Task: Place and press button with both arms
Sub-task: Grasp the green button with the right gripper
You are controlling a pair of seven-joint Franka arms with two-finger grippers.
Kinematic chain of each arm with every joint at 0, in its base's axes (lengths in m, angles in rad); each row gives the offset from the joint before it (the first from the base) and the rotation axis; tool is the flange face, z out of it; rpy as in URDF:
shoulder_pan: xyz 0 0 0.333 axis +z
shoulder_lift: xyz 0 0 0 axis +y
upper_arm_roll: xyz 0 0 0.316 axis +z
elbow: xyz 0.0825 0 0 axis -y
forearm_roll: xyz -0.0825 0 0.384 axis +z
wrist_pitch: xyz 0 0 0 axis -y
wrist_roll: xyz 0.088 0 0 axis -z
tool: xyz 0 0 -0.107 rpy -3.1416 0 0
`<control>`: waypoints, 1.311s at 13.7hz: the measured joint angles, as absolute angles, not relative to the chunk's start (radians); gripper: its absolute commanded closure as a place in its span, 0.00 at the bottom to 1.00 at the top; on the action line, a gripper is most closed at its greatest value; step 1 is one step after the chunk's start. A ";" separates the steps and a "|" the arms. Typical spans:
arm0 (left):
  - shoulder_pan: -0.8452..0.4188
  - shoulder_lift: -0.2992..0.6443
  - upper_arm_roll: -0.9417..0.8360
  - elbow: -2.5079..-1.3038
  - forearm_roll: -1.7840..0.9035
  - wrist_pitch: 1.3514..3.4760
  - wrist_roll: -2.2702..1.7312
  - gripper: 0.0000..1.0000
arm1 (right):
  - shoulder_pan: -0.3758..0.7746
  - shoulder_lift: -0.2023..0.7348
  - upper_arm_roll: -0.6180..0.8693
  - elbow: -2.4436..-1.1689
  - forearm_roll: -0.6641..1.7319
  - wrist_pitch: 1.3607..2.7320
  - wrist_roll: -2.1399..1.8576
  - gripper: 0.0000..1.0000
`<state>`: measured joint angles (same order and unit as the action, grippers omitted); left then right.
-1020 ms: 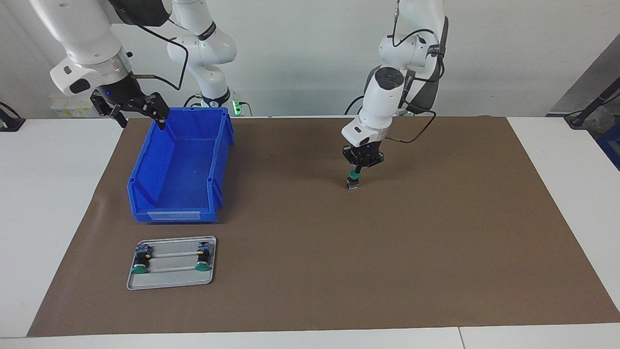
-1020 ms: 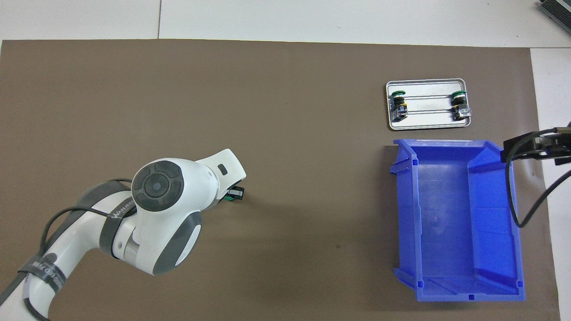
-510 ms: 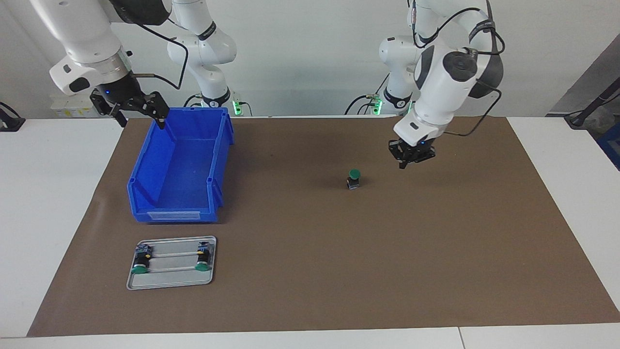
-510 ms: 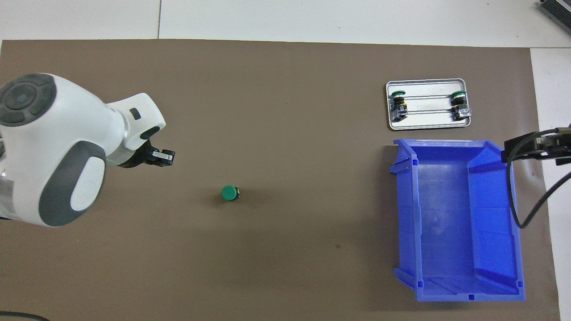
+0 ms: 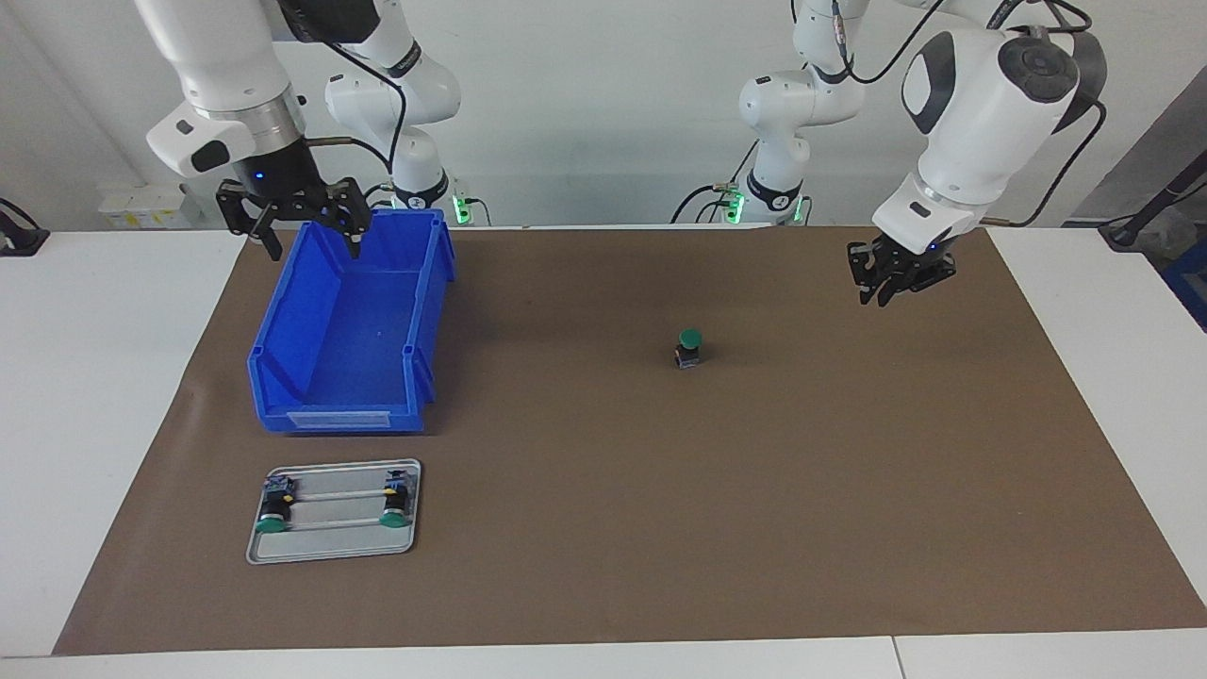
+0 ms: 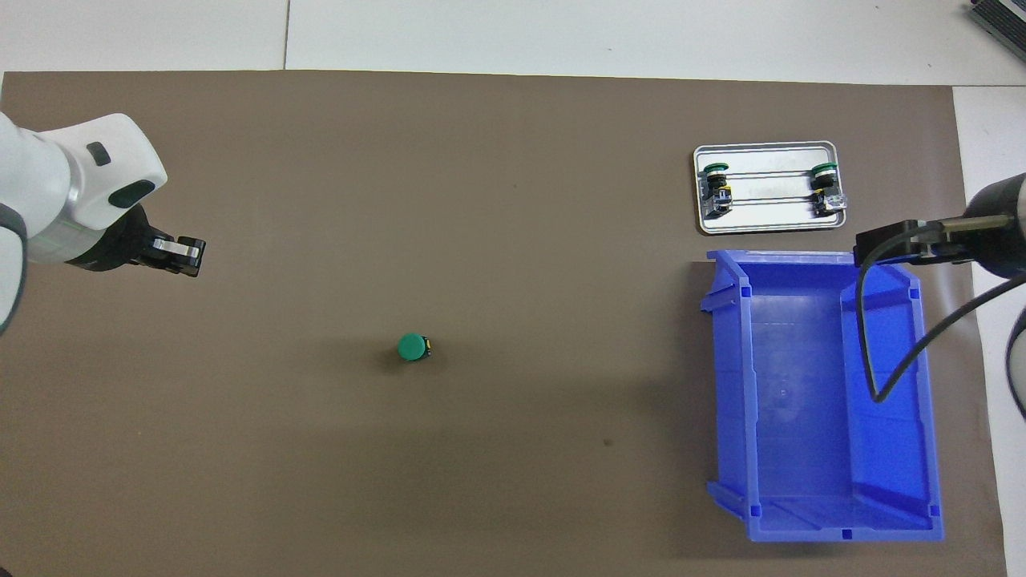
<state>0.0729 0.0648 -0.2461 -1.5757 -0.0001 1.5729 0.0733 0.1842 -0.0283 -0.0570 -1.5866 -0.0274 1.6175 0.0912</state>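
- Brown mat (image 5: 603,490) in the facing view, no readable writing: button (image 5: 689,347) stands upright, apart from the left gripper (image 5: 884,288), which has pulled away empty, fingers' gap unclear. Right gripper (image 5: 306,240), splayed, has shifted over the blue bin (image 5: 349,330).
- Overhead: button (image 6: 414,347) alone mid-mat; left gripper (image 6: 180,255) withdrawn toward its end.

Green-capped button (image 5: 690,345) upright on its black body, cap up, alone mid-mat, free of both grippers.

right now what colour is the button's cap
Green; the button shows it best in the overhead view.
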 measured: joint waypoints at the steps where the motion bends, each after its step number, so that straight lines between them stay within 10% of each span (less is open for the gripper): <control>1: 0.071 0.086 -0.249 -1.521 0.000 1.533 0.070 0.37 | 0.218 -0.021 -0.055 -1.590 -0.012 1.637 0.131 0.00; 3: 0.063 0.127 -0.254 -1.443 0.001 1.493 0.058 0.00 | 0.302 0.007 -0.052 -1.597 0.021 1.687 0.225 0.00; 11: 0.035 0.143 -0.259 -1.488 0.014 1.512 -0.028 0.00 | 0.694 0.268 -0.044 -1.607 0.041 2.090 0.625 0.00; 18: 0.029 0.103 -0.263 -1.564 0.014 1.555 -0.123 0.00 | 0.783 0.397 -0.044 -1.641 0.048 2.308 0.591 0.00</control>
